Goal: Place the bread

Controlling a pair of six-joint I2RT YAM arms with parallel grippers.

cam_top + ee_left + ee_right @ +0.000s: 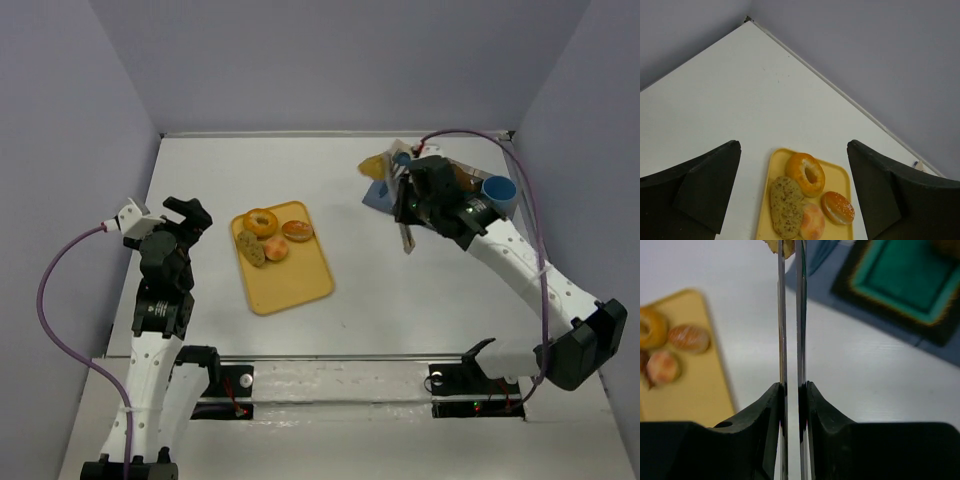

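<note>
Presently, right gripper [791,390] clamps thin metal tongs [781,315], blades pressed nearly together, tips touching tan bread piece [773,245] at 12 o'clock; loaded yellow tray [297,285] lies at 9 o'clock.

One yellow tray [300,285] with four breads [261,222] ahead of the left pincer [192,218]. One tongs [405,238] in the right pincer [410,200], one blue cup [499,190] near it.

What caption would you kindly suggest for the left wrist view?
Open left gripper frames a yellow tray of four breads on the white table.
</note>
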